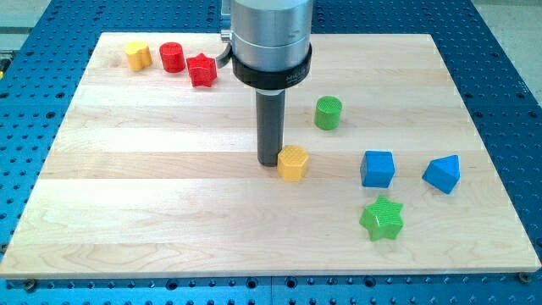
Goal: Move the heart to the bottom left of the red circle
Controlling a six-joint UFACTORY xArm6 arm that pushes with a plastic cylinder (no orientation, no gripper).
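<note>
A yellow block [292,163], which looks like a hexagon, lies near the board's middle. My tip [269,163] rests on the board right at this block's left side, touching it or nearly so. The red circle [172,57] stands at the view's top left, far from the tip. A red star [202,70] sits just to its right and a second yellow block [138,55], of unclear shape, sits just to its left.
A green circle [329,113] stands up and right of the tip. A blue cube [378,169], a blue triangle [443,174] and a green star [381,219] lie at the right. The wooden board [127,212] sits on a blue perforated table.
</note>
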